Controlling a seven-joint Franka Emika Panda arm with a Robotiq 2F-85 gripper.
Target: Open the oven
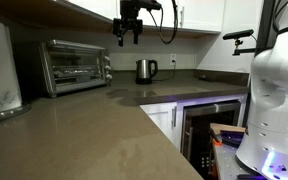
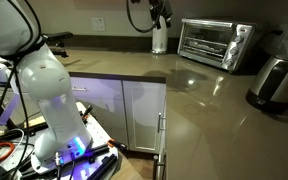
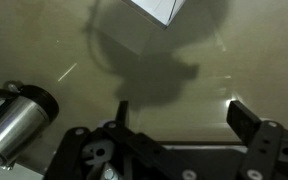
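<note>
The oven is a small silver toaster oven with a glass front door, shut, standing at the back of the counter; it also shows in an exterior view with knobs on its right side. My gripper hangs in the air above the counter between the oven and the kettle, well clear of both; it also shows in an exterior view. In the wrist view the gripper is open and empty, looking down on bare counter. The oven's front edge shows at the bottom of the wrist view.
A small steel kettle stands on the counter to the right of the oven and shows in the wrist view too. A built-in dark glass-door appliance sits under the counter. A white canister stands near the oven.
</note>
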